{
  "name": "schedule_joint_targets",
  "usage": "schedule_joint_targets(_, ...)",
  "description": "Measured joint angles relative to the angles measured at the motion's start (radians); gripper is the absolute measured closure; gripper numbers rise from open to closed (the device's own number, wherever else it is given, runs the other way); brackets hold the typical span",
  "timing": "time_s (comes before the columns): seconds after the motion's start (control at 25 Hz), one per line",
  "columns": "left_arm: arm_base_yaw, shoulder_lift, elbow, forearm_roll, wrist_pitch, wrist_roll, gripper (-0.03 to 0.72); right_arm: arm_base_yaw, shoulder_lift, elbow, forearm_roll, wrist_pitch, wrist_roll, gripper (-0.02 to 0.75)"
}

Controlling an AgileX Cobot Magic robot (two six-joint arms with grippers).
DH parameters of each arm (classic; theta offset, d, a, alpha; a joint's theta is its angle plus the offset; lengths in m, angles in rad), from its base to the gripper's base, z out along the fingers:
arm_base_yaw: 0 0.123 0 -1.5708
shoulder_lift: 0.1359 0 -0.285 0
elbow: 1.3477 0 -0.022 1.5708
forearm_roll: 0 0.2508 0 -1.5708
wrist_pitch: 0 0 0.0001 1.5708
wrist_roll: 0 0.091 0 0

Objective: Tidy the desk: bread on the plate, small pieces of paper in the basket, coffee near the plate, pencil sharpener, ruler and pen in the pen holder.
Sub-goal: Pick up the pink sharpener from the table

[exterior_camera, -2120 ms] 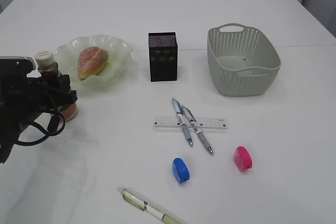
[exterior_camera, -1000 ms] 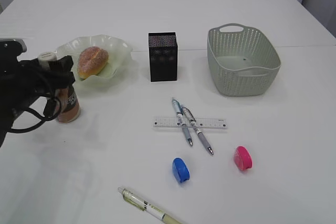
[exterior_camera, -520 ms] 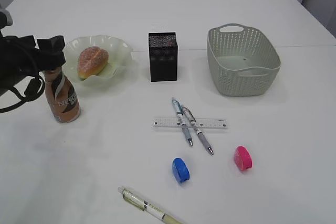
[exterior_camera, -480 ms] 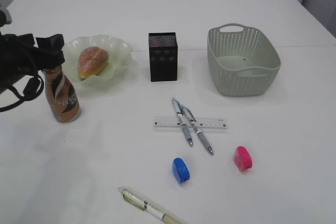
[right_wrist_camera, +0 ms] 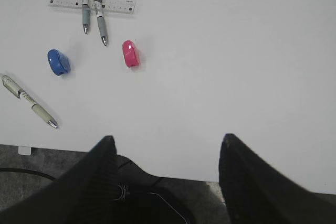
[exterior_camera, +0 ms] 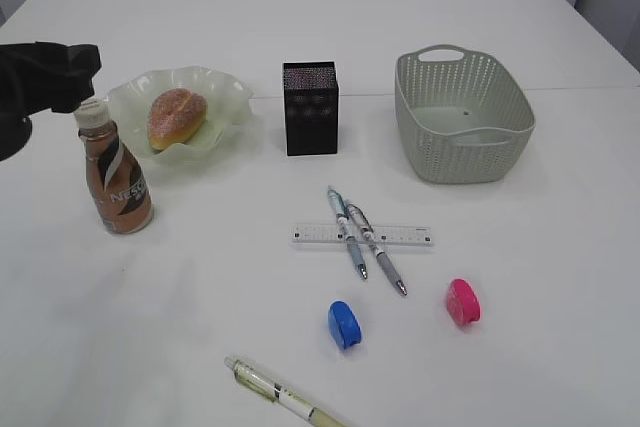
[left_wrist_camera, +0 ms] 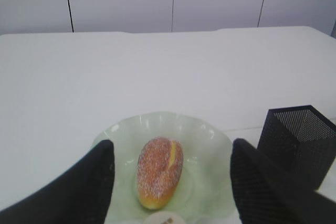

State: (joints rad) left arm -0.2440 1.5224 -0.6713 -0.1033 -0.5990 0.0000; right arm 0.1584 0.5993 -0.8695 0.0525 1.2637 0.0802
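The bread (exterior_camera: 177, 117) lies on the pale green plate (exterior_camera: 226, 94); both show in the left wrist view, bread (left_wrist_camera: 159, 171) and plate (left_wrist_camera: 207, 145). The coffee bottle (exterior_camera: 113, 172) stands upright just left of the plate. My left gripper (exterior_camera: 78, 59) is open and empty, above and to the left of the bottle's cap (left_wrist_camera: 168, 219). The black pen holder (exterior_camera: 310, 108) stands mid-table. A ruler (exterior_camera: 363, 236) lies under two pens (exterior_camera: 347, 230). A third pen (exterior_camera: 283, 396) lies near the front edge. Blue (exterior_camera: 342, 323) and pink (exterior_camera: 462, 301) sharpeners lie nearby. My right gripper (right_wrist_camera: 165, 145) is open and empty over the front edge.
A grey-green basket (exterior_camera: 463, 114) stands at the back right; no paper pieces show. The right wrist view shows the ruler (right_wrist_camera: 92, 2), blue sharpener (right_wrist_camera: 58, 61), pink sharpener (right_wrist_camera: 130, 53) and the third pen (right_wrist_camera: 29, 108), with the table's front edge below.
My left gripper has let go of the coffee bottle and risen up and away to the left. The bottle stays standing beside the plate.
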Motion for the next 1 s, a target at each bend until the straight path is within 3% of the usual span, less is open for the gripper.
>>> schedule_joint_targets(0.32, 0.0, -0.283, 0.003, 0.0, 0.638, 0.0, 0.208, 0.0, 0.002, 0.0, 0.01, 0.0, 0.0, 0.258)
schedule_joint_targets(0.64, 0.0, -0.493, -0.112, 0.0, 1.293, 0.0, 0.209, 0.0, 0.12, 0.0, 0.163, -0.002, 0.059, 0.257)
schedule_joint_targets(0.84, 0.0, -0.53, -0.182, 0.0, 1.565, 0.0, 0.209, 0.0, 0.234, 0.0, 0.203, -0.066, 0.059, 0.258)
schedule_joint_targets(1.0, 0.0, -0.55, -0.198, 0.0, 1.645, 0.0, 0.209, 0.0, 0.366, 0.0, 0.209, -0.112, 0.025, 0.258)
